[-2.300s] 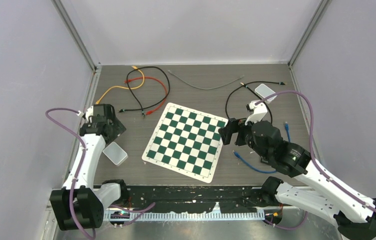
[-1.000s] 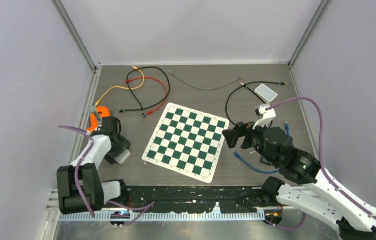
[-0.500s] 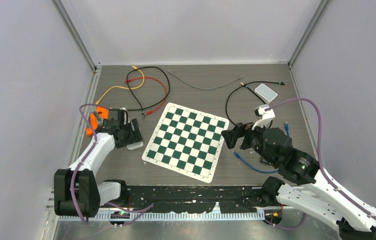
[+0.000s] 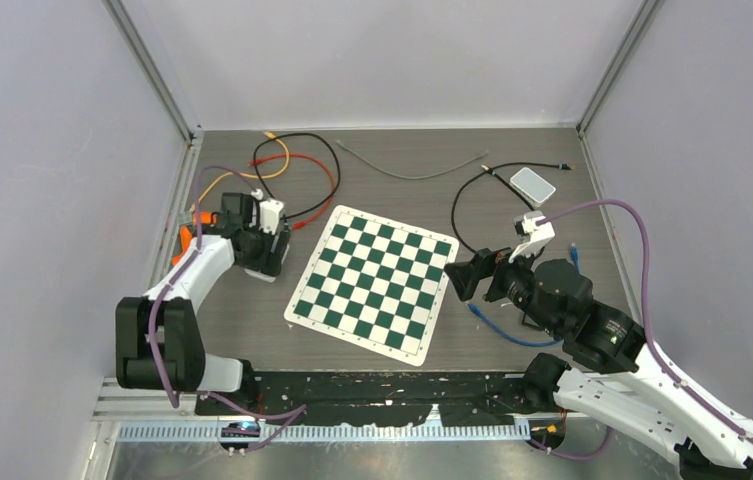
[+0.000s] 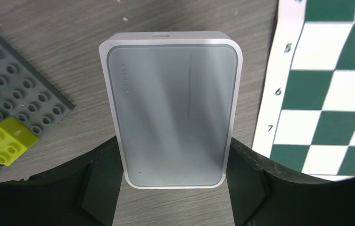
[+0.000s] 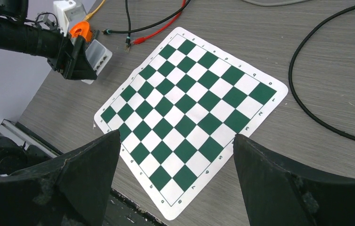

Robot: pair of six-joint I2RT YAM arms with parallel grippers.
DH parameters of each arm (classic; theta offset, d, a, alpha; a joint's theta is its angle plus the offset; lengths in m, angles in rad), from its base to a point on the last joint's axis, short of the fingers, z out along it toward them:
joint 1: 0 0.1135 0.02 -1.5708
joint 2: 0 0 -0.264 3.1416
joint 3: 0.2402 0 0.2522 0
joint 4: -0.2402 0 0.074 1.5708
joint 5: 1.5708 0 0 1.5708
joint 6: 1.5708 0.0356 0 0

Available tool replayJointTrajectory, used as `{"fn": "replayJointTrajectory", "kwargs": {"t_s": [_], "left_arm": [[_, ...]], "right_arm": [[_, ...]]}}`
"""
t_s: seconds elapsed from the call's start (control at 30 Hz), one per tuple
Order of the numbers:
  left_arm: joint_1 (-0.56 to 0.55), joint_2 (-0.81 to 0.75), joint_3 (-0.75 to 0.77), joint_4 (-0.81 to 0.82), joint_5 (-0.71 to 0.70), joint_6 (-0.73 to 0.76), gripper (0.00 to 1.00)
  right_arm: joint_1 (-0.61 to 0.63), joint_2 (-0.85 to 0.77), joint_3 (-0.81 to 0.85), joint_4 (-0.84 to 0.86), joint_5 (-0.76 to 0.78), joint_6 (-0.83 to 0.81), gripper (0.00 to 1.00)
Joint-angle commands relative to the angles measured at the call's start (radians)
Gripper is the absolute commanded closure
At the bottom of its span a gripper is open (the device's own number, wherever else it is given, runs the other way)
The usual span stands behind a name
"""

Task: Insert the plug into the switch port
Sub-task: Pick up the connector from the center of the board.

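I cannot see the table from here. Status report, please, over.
Left gripper shut on switch. Right gripper open, empty, at chessboard edge. Blue cable lies loose at right, not plugged in.

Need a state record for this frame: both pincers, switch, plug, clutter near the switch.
left pincer: closed on the long sides of the switch, left of the chess mat
right pincer: open, empty, above the mat's right edge
plug: on the end of the blue cable, lying right of the mat, not gripped
clutter: grey brick plate with a lime brick, beside the switch
task state: plug not yet inserted
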Motion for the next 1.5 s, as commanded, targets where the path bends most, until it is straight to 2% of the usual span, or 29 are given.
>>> {"fn": "replayJointTrajectory", "kwargs": {"t_s": [0.0, 0.2, 0.23, 0.3, 0.33, 0.53, 0.63, 0.7, 0.73, 0.8, 0.9, 0.97, 1.13, 1.33, 1.47], "left_arm": [[0.001, 0.063, 0.03, -0.078, -0.019, 0.153, 0.43], [-0.001, 0.123, 0.049, -0.125, 0.031, 0.139, 0.42], [-0.003, 0.123, 0.051, -0.127, 0.031, 0.129, 0.34], [-0.011, 0.113, 0.053, -0.138, 0.027, 0.12, 0.04], [-0.017, 0.104, 0.053, -0.144, 0.023, 0.117, 0.01], [-0.087, 0.013, 0.059, -0.186, -0.083, 0.114, 0.0], [-0.14, -0.049, 0.083, -0.183, -0.237, 0.054, 0.0], [-0.16, -0.096, 0.118, -0.187, -0.296, -0.04, 0.0], [-0.162, -0.11, 0.154, -0.215, -0.281, -0.093, 0.0], [-0.162, -0.128, 0.241, -0.293, -0.244, -0.213, 0.01], [-0.162, -0.167, 0.309, -0.352, -0.166, -0.307, 0.01], [-0.162, -0.233, 0.29, -0.318, -0.12, -0.348, 0.0], [-0.16, -0.448, 0.117, -0.168, -0.012, -0.454, 0.0], [-0.16, -0.595, -0.04, -0.103, 0.127, -0.479, 0.0], [-0.176, -0.667, -0.111, -0.042, 0.14, -0.486, 0.03]], "right_arm": [[0.003, -0.014, 0.031, 0.0, 0.03, -0.017, 0.04], [0.004, -0.017, 0.036, 0.001, 0.039, -0.019, 0.04], [0.004, -0.015, 0.04, 0.0, 0.04, -0.022, 0.04], [0.004, -0.012, 0.041, 0.0, 0.051, -0.028, 0.04], [0.004, -0.01, 0.041, -0.001, 0.056, -0.03, 0.04], [0.004, 0.01, 0.021, -0.018, 0.087, -0.047, 0.04], [0.004, 0.037, -0.008, -0.025, 0.104, -0.081, 0.03], [0.002, 0.072, -0.033, -0.03, 0.102, -0.088, 0.01], [0.004, 0.088, -0.035, -0.037, 0.102, -0.085, 0.0], [0.004, 0.137, -0.046, -0.049, 0.094, -0.073, 0.07], [0.001, 0.233, -0.067, -0.071, 0.102, -0.035, 0.3], [-0.007, 0.291, -0.077, -0.083, 0.104, -0.008, 0.37], [-0.061, 0.416, -0.12, -0.086, 0.102, 0.037, 0.47], [-0.159, 0.504, -0.127, -0.106, 0.068, 0.059, 0.49], [-0.184, 0.578, -0.117, -0.142, 0.055, 0.072, 0.49]]}}
